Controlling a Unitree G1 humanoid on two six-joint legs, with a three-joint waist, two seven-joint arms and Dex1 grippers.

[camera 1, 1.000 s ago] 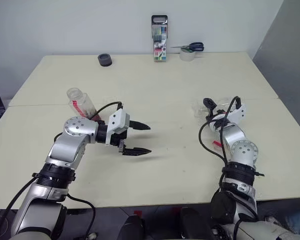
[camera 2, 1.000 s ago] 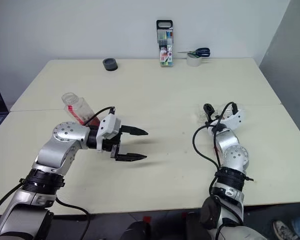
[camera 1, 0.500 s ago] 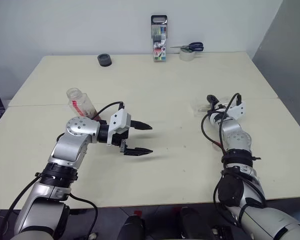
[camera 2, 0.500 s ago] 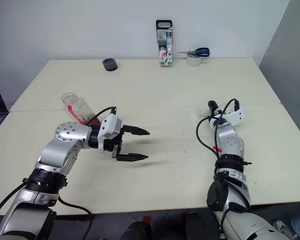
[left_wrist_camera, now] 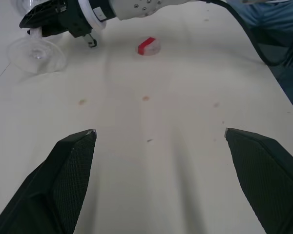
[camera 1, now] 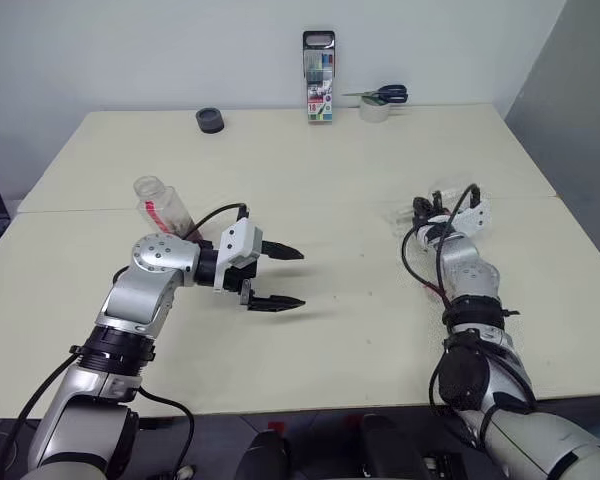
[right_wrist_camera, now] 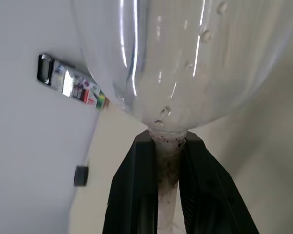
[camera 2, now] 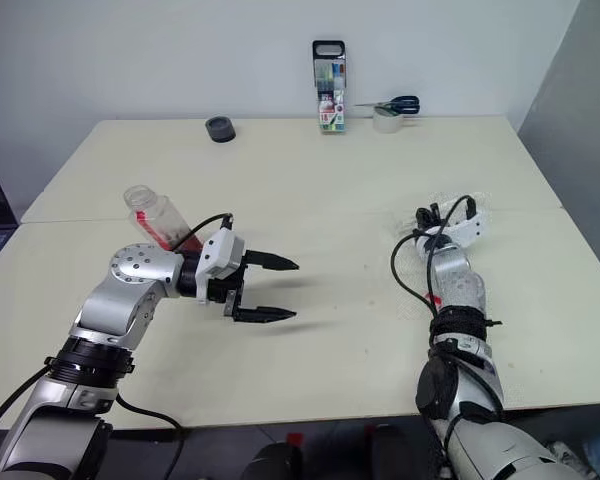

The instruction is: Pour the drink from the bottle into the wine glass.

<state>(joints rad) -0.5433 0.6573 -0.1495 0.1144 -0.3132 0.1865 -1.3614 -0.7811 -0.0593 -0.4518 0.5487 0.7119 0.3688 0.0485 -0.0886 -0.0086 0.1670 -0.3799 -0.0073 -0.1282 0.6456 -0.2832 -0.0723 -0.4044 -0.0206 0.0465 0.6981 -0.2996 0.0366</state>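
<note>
Cream tabletop is backed by a pale wall. At the table's right side, the right gripper is clamped on the stem of the wine glass, whose clear bowl is beaded with droplets; its round foot is seen on the table. Just beside it lies a small red-and-white cap. The left gripper is held above the table with its fingers spread wide and nothing between them. Behind that arm, the bottle is seen standing, uncapped. Along the far edge are set a marker-pen case, a black tape roll and scissors.
</note>
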